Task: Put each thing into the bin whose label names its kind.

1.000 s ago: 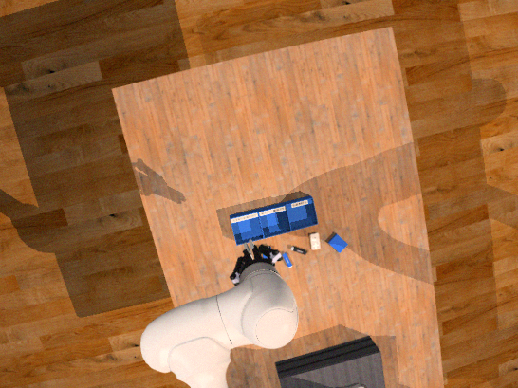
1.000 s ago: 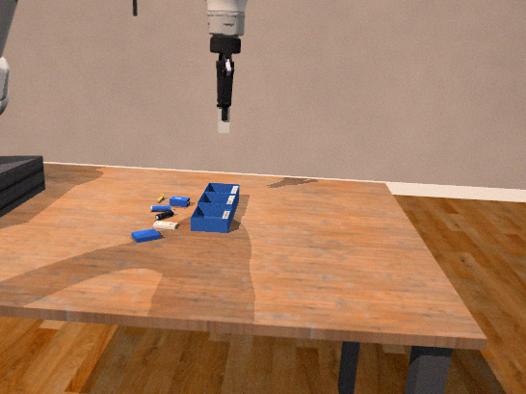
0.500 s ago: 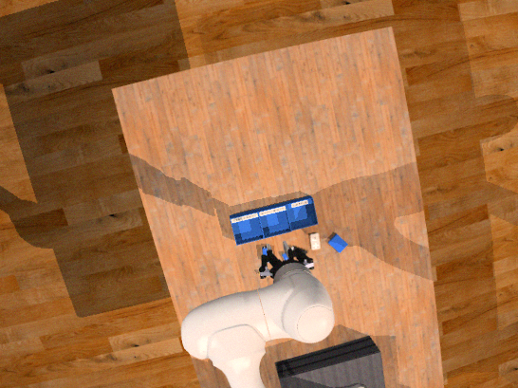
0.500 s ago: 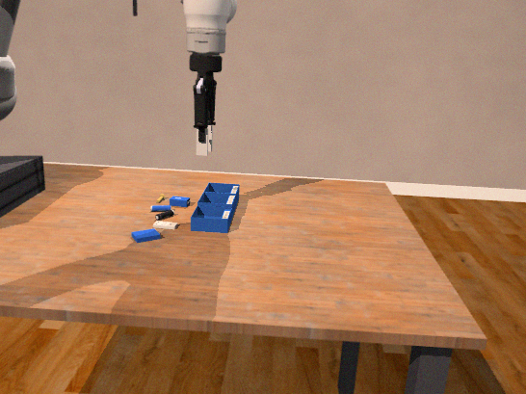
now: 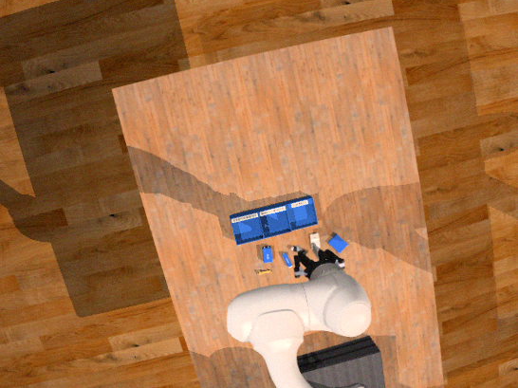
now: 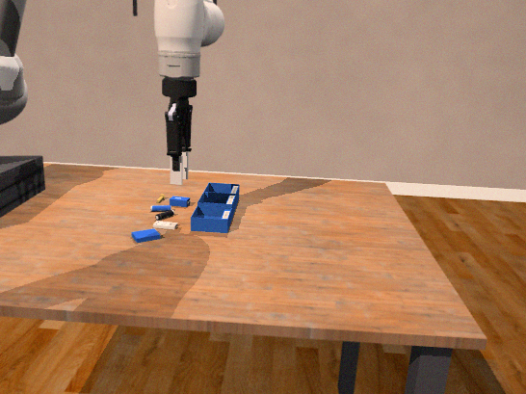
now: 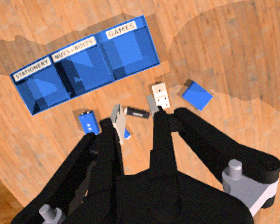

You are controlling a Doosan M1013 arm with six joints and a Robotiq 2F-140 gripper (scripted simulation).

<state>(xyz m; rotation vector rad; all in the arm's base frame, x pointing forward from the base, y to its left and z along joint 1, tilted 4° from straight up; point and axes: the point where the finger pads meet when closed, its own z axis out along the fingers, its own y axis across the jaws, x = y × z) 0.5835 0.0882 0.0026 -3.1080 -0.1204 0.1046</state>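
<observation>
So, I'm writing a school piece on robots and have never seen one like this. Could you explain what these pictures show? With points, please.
This is one jointed white arm [image 5: 280, 325] [image 6: 179, 17] ending in a black gripper [image 5: 317, 253] [image 6: 180, 174] [image 7: 135, 108]. One picture looks down from above, one from the side, and one from the wrist, past the fingers.

On the wooden table [image 5: 266, 129] [image 6: 337, 261] stand three joined blue bins [image 5: 275, 236] [image 6: 209, 224] [image 7: 95, 88], labelled STATIONERY, NUTS+BOLTS and GAMES. Beside them lie a white domino-like piece [image 5: 314, 239] [image 6: 165, 224] [image 7: 160, 95], a flat blue block [image 5: 338, 243] [image 6: 145, 235] [image 7: 197, 95] and several smaller things.

The gripper's fingers are partly apart, holding nothing.
</observation>
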